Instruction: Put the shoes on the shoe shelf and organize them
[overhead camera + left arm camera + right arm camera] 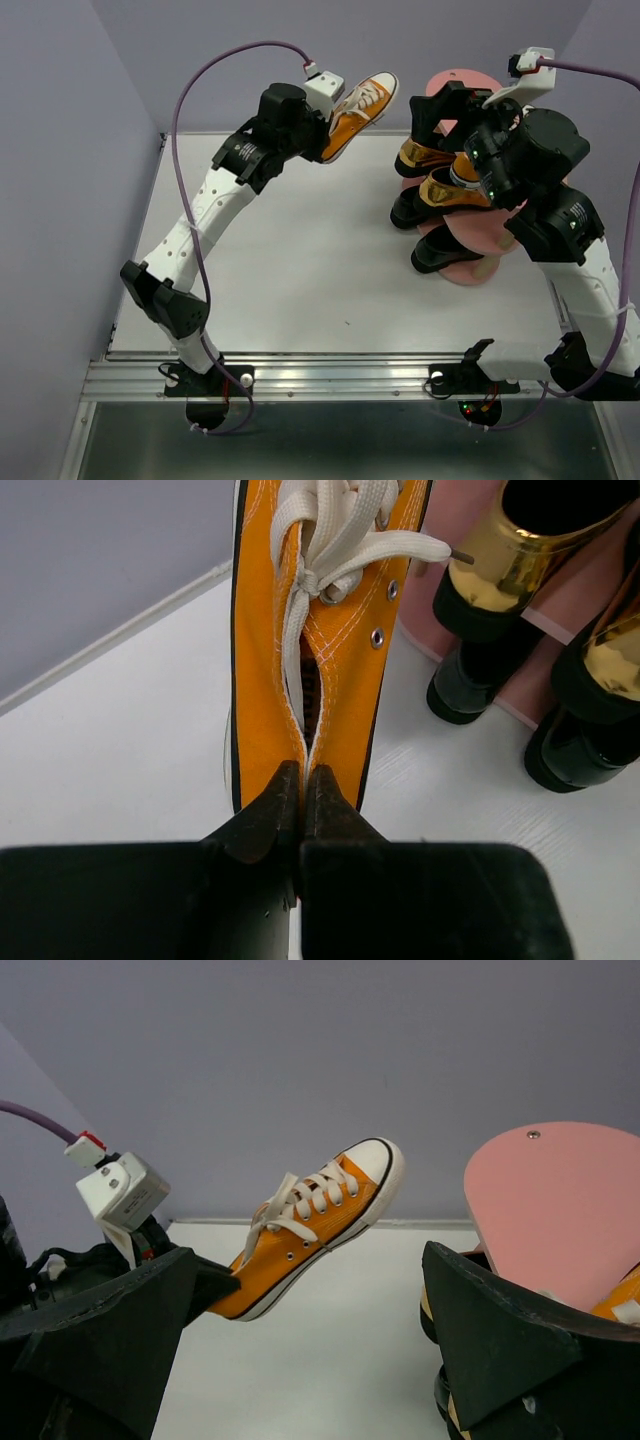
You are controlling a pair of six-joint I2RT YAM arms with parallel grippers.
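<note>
Pink shoe shelf of stacked oval boards [466, 274] at far right of white table [300, 270]. It holds shiny gold loafers [424, 155], a glossy black dress shoe [438, 250] and part of a second orange shoe [465, 166], tiers partly hidden by arm.
Orange canvas sneaker with white laces [362, 108] held in air left of shelf, toe up.
Left gripper [303, 780] pinched tight on sneaker's heel collar.
Right gripper [310, 1250] spread wide above shelf, holding nothing.
Dark print inside sneaker, unreadable.
</note>
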